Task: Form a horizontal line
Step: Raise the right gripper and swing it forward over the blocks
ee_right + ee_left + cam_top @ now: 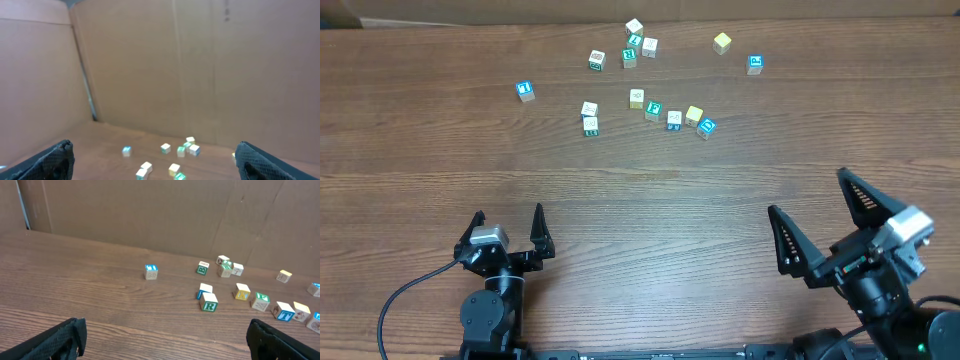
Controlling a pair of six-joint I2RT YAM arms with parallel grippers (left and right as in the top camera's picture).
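The brown counter (420, 180) is the biggest thing here. Next come the two arms, both far in front of the lone blue cube (524, 91). The left fingers (542, 240) are spread wide with nothing in them. The right fingers (788, 240) are spread wide too, and bare.

I think no horizontal line is made yet. The cubes for it look like the bent row (674, 118), off to the right of the blue cube and a bit closer to the arms. A little bunch (635, 45) also sits right of the blue cube, but farther back.

To do this well, go for one cube at the row's end. Come straight down, pinch its flat sides, and do not bump the cubes beside it. Then set it level with the teal-green cube (654, 110).
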